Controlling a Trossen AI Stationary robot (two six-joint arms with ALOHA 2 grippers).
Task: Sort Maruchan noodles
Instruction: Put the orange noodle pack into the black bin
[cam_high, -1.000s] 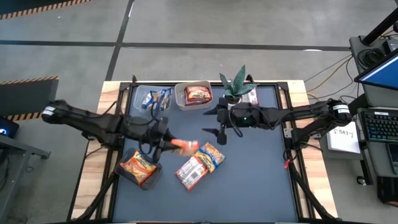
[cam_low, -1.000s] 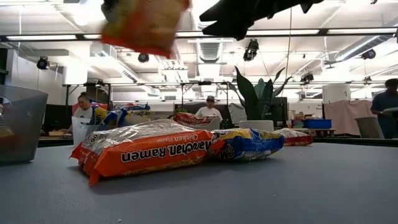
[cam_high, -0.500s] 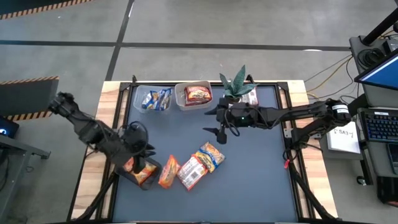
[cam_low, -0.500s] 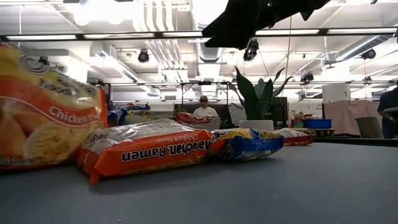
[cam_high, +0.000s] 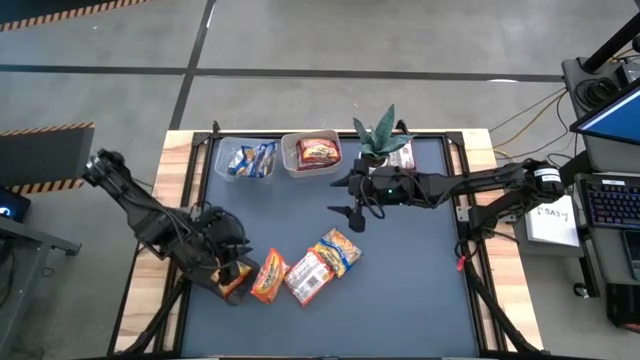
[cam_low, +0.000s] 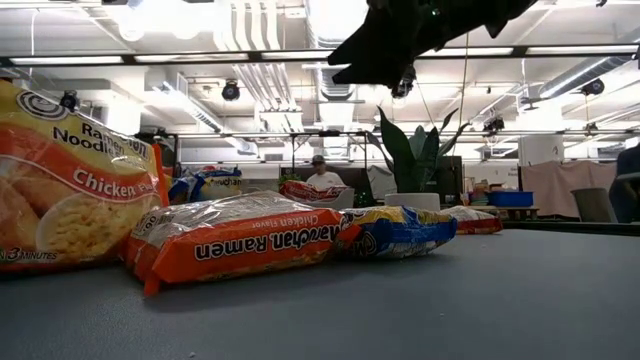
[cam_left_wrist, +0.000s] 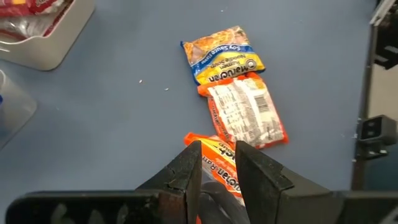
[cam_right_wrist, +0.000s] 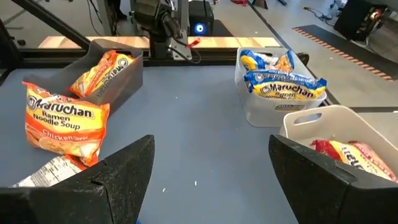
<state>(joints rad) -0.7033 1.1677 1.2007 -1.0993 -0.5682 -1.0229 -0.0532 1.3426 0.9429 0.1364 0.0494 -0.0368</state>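
Observation:
An orange chicken-flavour Maruchan packet (cam_high: 268, 276) (cam_low: 70, 180) (cam_right_wrist: 65, 121) stands tilted on its lower edge beside a dark tub (cam_high: 222, 290) (cam_right_wrist: 127, 74), which holds another orange packet. No finger shows on its top edge. My left gripper (cam_high: 235, 268) (cam_left_wrist: 216, 146) hovers by the tub with its fingers a narrow gap apart, and the packet shows beyond them. An orange packet (cam_high: 307, 277) (cam_left_wrist: 245, 112) and a blue-yellow one (cam_high: 340, 247) (cam_left_wrist: 221, 53) lie flat mid-table. My right gripper (cam_high: 352, 213) (cam_right_wrist: 208, 168) hangs wide open above the table's middle.
At the far edge stand a clear tub of blue-yellow packets (cam_high: 247, 160) (cam_right_wrist: 283, 84), a tub of red packets (cam_high: 312, 153) (cam_right_wrist: 339, 143), a potted plant (cam_high: 380, 135) and a red packet (cam_high: 402, 156). The grey mat's right half is bare. People show in the room behind.
A second ago my left gripper held the orange packet in the air left of mid-table. It swung toward the near-left corner. The packet came down onto the table and now stands on edge beside the dark tub. My right arm kept still.

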